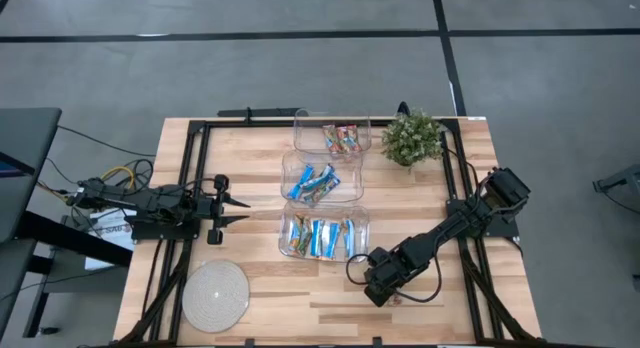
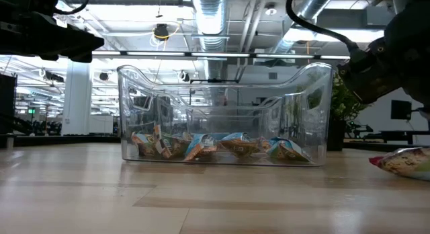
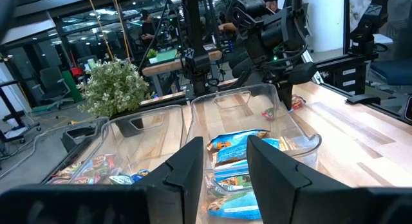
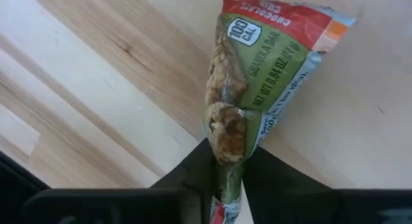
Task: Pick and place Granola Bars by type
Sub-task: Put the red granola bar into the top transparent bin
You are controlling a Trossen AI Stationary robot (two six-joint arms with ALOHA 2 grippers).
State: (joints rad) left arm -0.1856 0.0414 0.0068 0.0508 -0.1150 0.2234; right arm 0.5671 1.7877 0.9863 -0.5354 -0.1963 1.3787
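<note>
A red-green-orange granola bar (image 4: 257,69) lies on the wooden table near its front right, also seen in the low view as a bar (image 2: 403,161). My right gripper (image 4: 228,156) points steeply down at it (image 1: 385,286), shut on its near end. Three clear bins stand in a row down the middle. The far bin (image 1: 300,123) holds red-green bars, the middle bin (image 1: 290,168) bright blue ones, and the near bin (image 1: 286,228) tan-brown and blue ones. My left gripper (image 1: 240,203) waits level at the table's left, open (image 3: 222,163) with nothing between its fingers. My right gripper pinches the bar's near end (image 4: 226,143) between its two fingers, which come from above at a steep slant. The wrapper is squeezed narrow there. The fingers lie across the bar. The rest of the bar stretches away from the fingers and lies on the table.
A small potted plant (image 1: 412,138) stands at the far right by the bins. A round white disc (image 1: 215,295) lies at the front left. Black frame rails (image 1: 470,238) run along the table's sides. Bare wood shows in front of the near bin.
</note>
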